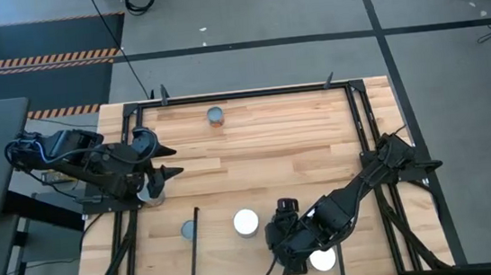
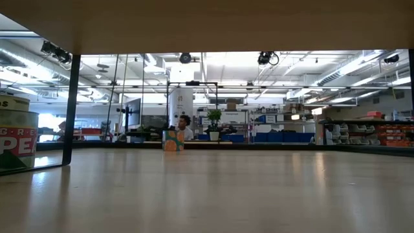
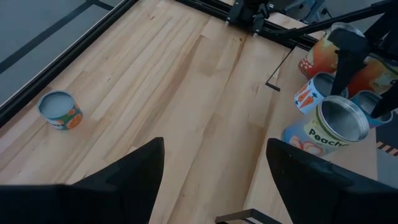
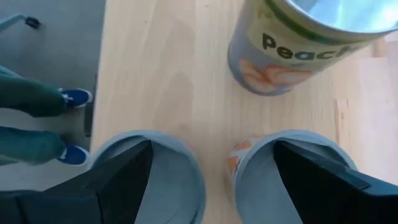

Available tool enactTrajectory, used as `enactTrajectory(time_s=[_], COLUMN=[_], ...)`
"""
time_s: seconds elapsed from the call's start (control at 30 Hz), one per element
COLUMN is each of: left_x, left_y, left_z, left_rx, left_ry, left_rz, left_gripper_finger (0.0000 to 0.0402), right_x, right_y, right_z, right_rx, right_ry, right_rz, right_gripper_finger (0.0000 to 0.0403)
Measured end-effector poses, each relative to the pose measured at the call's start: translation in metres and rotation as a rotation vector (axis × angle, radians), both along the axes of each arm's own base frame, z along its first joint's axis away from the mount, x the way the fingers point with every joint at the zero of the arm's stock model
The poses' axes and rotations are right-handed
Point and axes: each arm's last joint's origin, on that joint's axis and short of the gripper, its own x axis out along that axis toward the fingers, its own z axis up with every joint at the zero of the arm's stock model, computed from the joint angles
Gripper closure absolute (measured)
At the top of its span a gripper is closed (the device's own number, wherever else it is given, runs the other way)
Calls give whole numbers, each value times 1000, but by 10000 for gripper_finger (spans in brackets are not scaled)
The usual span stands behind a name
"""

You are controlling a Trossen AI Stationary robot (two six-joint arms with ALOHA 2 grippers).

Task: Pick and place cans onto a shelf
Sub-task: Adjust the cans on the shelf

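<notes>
The shelf [image 1: 238, 246] — a flat pale wood panel edged by thin black bars — lay at the near edge of the planked wooden tabletop [image 1: 264, 145]; on it stood a short can with a bright white round top [image 1: 246, 221], and a second white-topped can [image 1: 322, 259] stood on the shelf's right end, just under the right arm; a dull grey-topped can [image 1: 188, 230] stood just outside the shelf's left black bar [image 1: 194, 243]; a lone grey-topped can with an orange-brown side [image 1: 215, 116] stood well apart from the shelf, near the table's far edge. The right gripper [image 4: 211, 180] hung low over the shelf's right end, its two dark fingers spread wide and empty, two open-topped cans below them and a peach-labelled can [image 4: 298, 43] just beyond. The left gripper [image 1: 163, 161] waited well away from the shelf at the table's left edge — fingers parted, holding nothing.
</notes>
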Motion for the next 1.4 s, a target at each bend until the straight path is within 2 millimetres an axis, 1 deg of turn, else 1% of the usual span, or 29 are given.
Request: enactTrajectory(time_s=[0.47,0.6,0.67,0.77,0.87,1.0,1.2,1.4], left_x=[0,0,0,0,0,0,0,0], left_y=[0,0,0,0,0,0,0,0], left_z=[0,0,0,0,0,0,0,0], left_rx=[2,2,2,2,2,2,2,2], left_ry=[1,1,1,1,1,1,1,0], left_rz=[-2,-2,-2,-2,-2,-2,-2,-2], left_gripper_finger=[115,115,115,115,115,115,115,115], right_x=[2,1,1,-1,-4,-9,-11,-7], right_y=[1,1,2,5,9,15,17,17], right_z=[-2,1,5,8,9,5,-1,-1], right_rx=[27,52,53,20,-54,-144,-157,-100], right_ry=[7,8,-4,-24,-58,-73,-53,-49], right_rz=[-6,-25,-5,26,72,139,161,157], right_gripper_finger=[56,56,56,56,56,56,56,56])
